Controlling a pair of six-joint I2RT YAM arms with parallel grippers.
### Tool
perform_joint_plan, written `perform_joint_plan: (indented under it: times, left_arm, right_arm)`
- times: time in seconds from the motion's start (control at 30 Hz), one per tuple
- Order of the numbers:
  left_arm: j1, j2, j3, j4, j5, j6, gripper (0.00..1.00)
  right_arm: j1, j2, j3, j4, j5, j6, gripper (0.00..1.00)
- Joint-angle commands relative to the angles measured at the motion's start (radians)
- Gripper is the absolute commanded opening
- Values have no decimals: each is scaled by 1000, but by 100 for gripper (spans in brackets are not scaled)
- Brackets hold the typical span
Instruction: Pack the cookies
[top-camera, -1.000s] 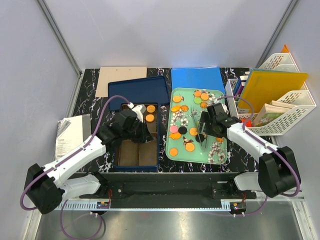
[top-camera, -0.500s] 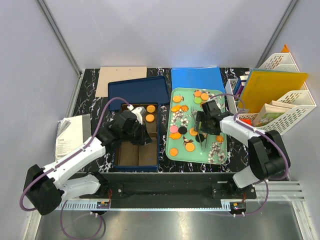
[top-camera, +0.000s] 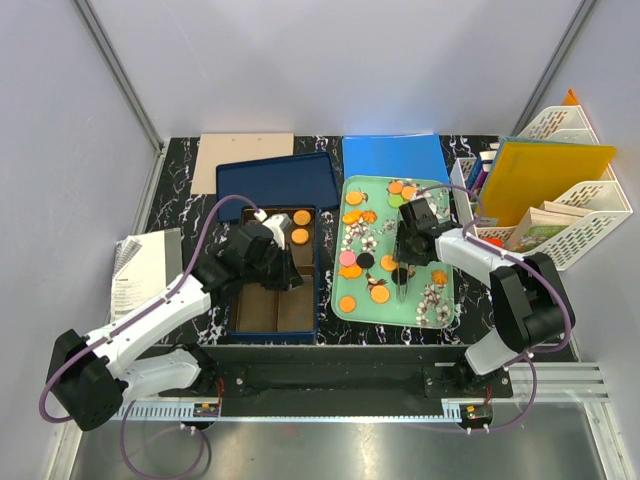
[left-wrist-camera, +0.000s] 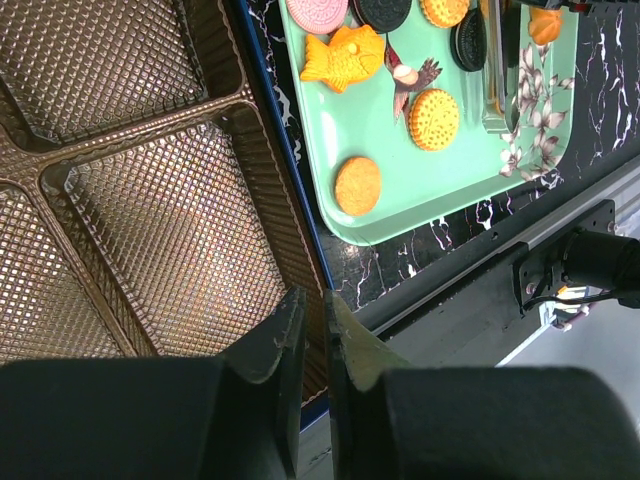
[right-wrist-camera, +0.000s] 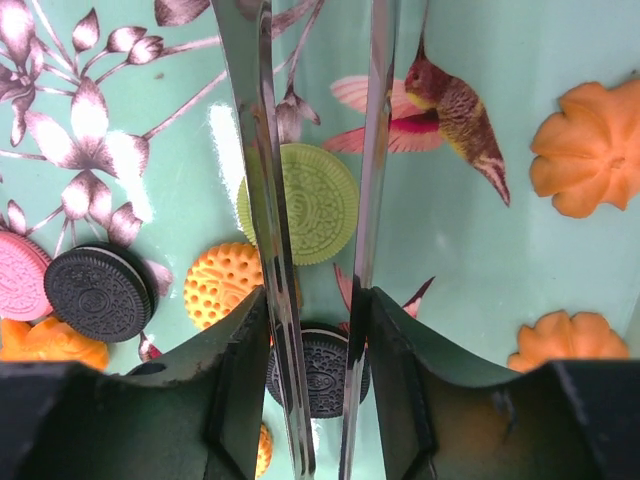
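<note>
The cookies (top-camera: 347, 303) lie mostly on the mint-green tray (top-camera: 395, 312) at the right side of the table, spread among its printed flowers and birds. Most are orange, with a few pink, green and black ones. Two orange cookies (top-camera: 300, 217) are already in the far compartment of the blue box (top-camera: 270, 337), which stands just beside the tray on its left. The other compartments of the brown liner (left-wrist-camera: 150, 220) show only their ribbed bottom. The right gripper (right-wrist-camera: 315, 300) hangs low over the middle of the tray and is clamped on a pair of metal tongs (right-wrist-camera: 262, 200), one finger pressing on each arm. The two arms of the tongs stand a little apart, and between them a green cookie (right-wrist-camera: 318, 215) is visible on the tray. Whether the tips touch any cookie I cannot tell, because they leave the wrist picture. Near them lie a black cookie (right-wrist-camera: 98, 293) and an orange one (right-wrist-camera: 20, 275). The left gripper (left-wrist-camera: 312, 310) hovers over the middle of the box's right half – its fingers are almost together, with only a thin slit, and they hold nothing. The flat blue lid (top-camera: 277, 180) lies behind the box.
</note>
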Motion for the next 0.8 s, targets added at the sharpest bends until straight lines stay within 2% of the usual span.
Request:
perform_joint_plan:
  times: [0.0, 0.43, 0.77]
  left_arm:
    - [0, -15, -1, 6, -25, 21, 15]
    - [0, 12, 28, 16, -34, 33, 16]
    - [0, -11, 28, 16, -57, 29, 16]
  right_arm:
    - [0, -36, 33, -22, 65, -12, 46]
    - [2, -189, 266, -334, 62, -18, 48]
    - [22, -335, 320, -497, -12, -17, 47]
